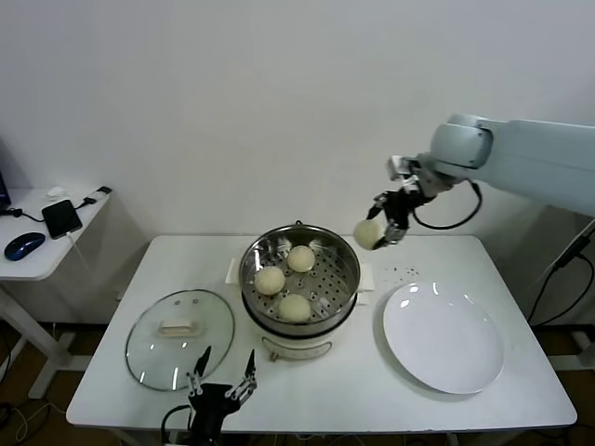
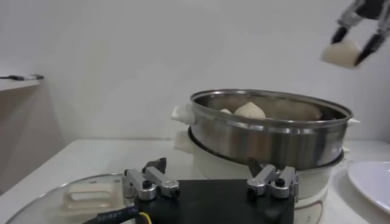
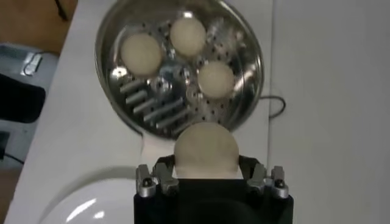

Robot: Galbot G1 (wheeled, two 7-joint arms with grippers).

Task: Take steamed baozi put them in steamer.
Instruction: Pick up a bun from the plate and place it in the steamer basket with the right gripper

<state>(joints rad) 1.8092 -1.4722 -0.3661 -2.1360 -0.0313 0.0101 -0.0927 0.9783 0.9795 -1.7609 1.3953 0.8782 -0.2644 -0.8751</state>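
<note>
Head view: right hand point(image 1: 376, 229) clamped on fourth baozi point(image 1: 368, 233), held in air at steamer's point(image 1: 346, 295) 2 o'clock rim; three baozi point(image 1: 294, 308) on tray inside; left hand point(image 1: 223, 375) fingers apart, parked at worktop's point(image 1: 353, 390) 6 o'clock edge beside glass lid point(image 1: 179, 336)

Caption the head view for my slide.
Right gripper carries the fourth baozi toward the steamer holding three.

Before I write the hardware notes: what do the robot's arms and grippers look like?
The right arm is pale grey-white with a looped black cable at its wrist. The right gripper and left gripper are black with silver metal finger joints; a yellow wire shows on the left one.
</note>
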